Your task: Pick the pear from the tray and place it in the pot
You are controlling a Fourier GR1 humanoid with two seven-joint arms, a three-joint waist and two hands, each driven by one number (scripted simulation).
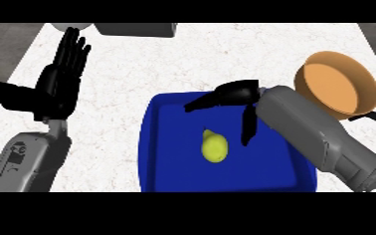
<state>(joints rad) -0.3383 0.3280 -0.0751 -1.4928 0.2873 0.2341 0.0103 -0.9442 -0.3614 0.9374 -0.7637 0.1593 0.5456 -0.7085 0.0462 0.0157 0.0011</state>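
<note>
The right hand (pixel 235 93) hovers unclenched near the pear (pixel 214 147); a skewed closing could roll it across the tray (pixel 167 144).

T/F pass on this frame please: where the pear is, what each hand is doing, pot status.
1. The pear lies on the blue tray. True.
2. The right hand is curled round the pear. False: it is open above the tray, and the pear lies apart from it.
3. The pear is already in the pot. False: it is on the tray; the orange pot stands to the tray's right.
4. The left hand is open, fingers up, at the view's left, off the tray. True.
</note>
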